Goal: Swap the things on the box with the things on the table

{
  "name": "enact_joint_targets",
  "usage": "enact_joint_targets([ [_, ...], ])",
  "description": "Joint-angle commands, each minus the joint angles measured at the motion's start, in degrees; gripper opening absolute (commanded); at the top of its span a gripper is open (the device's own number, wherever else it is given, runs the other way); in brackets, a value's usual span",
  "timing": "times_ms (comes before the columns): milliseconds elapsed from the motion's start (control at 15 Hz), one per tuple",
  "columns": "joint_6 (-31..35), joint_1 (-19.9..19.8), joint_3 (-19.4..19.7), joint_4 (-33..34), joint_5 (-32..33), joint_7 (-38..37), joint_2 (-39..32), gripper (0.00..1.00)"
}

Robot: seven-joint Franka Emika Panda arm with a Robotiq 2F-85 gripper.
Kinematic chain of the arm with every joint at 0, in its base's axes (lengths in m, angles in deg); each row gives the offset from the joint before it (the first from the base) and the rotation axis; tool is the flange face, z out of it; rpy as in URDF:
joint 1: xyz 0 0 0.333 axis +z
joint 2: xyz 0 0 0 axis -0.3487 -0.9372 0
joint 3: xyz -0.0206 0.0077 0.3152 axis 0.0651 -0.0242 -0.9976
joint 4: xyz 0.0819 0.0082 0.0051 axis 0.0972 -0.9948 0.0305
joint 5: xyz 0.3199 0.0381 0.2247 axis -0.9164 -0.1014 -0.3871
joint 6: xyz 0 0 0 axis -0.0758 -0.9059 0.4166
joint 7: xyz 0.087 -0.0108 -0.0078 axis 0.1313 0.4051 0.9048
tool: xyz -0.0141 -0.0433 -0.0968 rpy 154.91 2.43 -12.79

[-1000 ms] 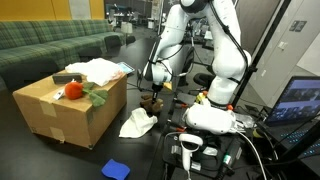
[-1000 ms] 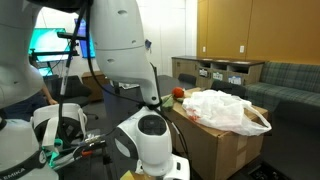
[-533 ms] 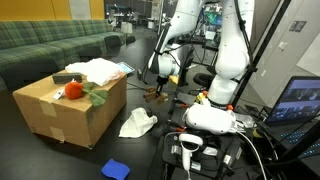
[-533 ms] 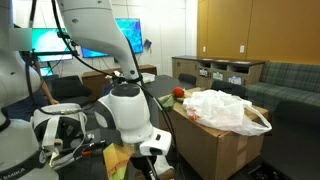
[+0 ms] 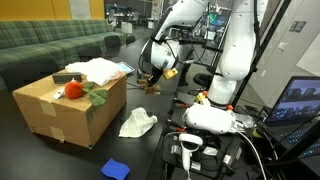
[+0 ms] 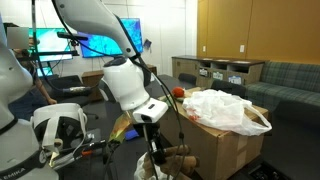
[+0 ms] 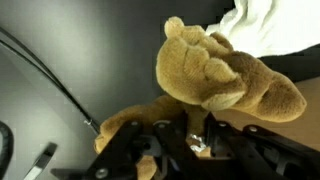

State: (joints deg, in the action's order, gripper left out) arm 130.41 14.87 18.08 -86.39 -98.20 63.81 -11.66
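The arm has come up off the table since a second ago and has lifted its catch with it. The gripper (image 5: 157, 76) is nearly closed, its jaws pinched on a tan plush teddy bear (image 7: 220, 75). In an exterior view the bear (image 5: 152, 85) dangles under the gripper, clear of the wide black table (image 5: 50, 155) and near one side of the large brown cardboard box (image 5: 60, 112).

On the box top lie a crumpled white plastic bag (image 5: 95, 69) and a red round thing with green leaves (image 5: 74, 90). A crumpled white cloth (image 5: 137, 123) and a flat blue square (image 5: 116, 169) lie on the table.

To my eye this is the carry step, with one table item in hand and the box as its likely destination. The next move calls for a swing across over the box top, high enough that the hanging bear clears the edge. Then it needs a release on a bare patch beside the white bag.
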Motion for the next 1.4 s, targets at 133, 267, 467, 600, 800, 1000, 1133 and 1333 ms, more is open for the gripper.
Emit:
enact_joint_targets([
  [133,9.0,5.3,-1.3,0.8,-10.4,-1.8,5.6,0.03],
  [267,10.6,6.3,-2.2,2.2,-13.8,0.9,6.4,0.03],
  [467,12.1,7.4,-3.6,4.8,-18.4,4.9,7.9,0.03],
  [600,12.4,8.0,-4.4,7.1,-21.3,7.9,9.0,0.03],
  [800,12.8,8.5,-5.2,11.3,-25.6,13.0,9.8,0.03],
  [1000,12.5,9.2,-5.6,15.5,-31.3,20.5,9.9,0.03],
  [1133,12.3,9.8,-5.8,17.8,-35.1,27.5,9.8,0.03],
  [1333,14.4,11.5,-6.3,20.2,-38.6,39.9,8.3,0.03],
])
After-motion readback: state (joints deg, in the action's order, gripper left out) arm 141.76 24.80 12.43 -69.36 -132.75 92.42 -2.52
